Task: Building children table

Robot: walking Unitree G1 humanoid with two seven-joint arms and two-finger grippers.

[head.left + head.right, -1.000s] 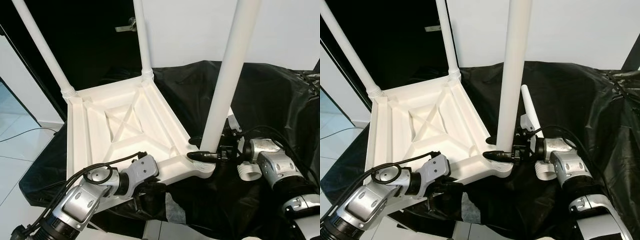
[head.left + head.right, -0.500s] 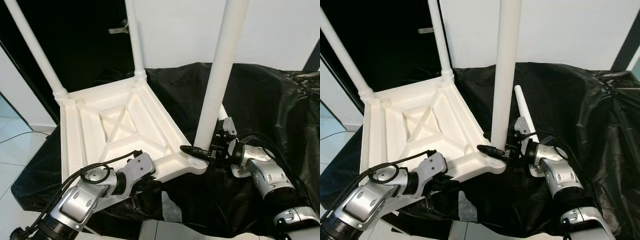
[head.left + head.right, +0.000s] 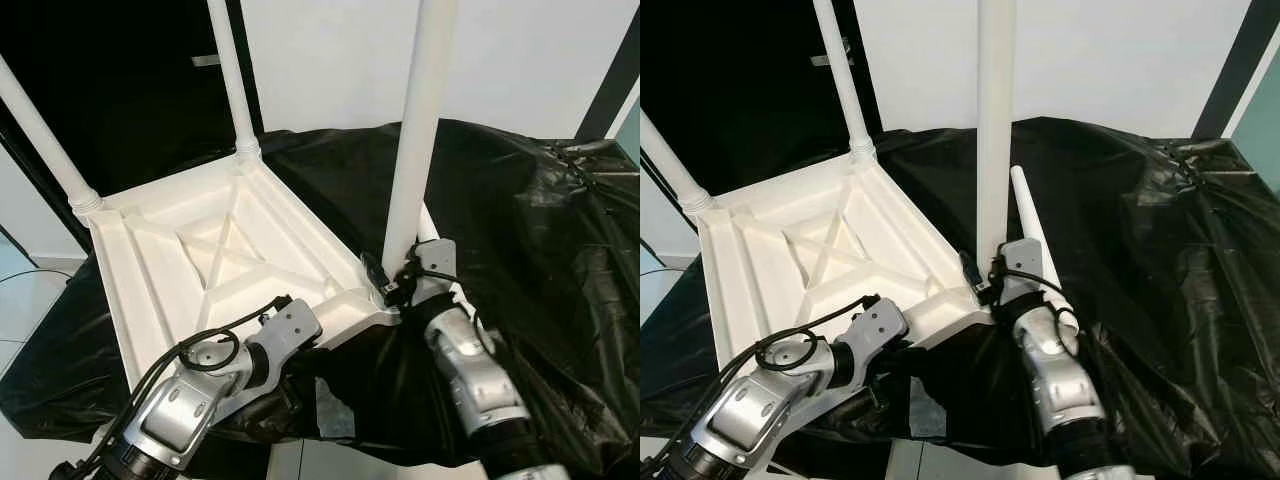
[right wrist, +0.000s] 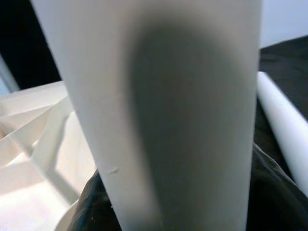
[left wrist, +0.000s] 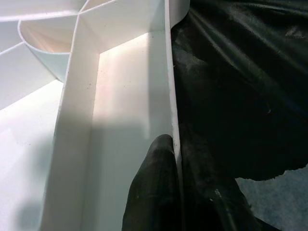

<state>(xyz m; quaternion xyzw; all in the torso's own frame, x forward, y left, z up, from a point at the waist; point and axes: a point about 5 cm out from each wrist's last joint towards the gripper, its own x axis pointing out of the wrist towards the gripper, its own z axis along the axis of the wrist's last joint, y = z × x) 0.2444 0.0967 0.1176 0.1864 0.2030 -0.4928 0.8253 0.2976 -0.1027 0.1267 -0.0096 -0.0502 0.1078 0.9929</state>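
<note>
Since a second ago the right gripper (image 3: 386, 281) has swung round the base of the upright leg (image 3: 415, 150) at centre frame, fingers clamped on it where it meets the upturned white tabletop (image 3: 190, 250), so I judge the leg is being twisted home. The left gripper (image 5: 168, 192), at lower left, pinches the tabletop's near rim between closed fingers. Two fitted legs (image 3: 228, 75) rise at upper left, a loose leg (image 3: 1035, 240) lies just right of centre, all on black plastic sheeting (image 3: 540, 250) before a white wall (image 3: 520, 60).
</note>
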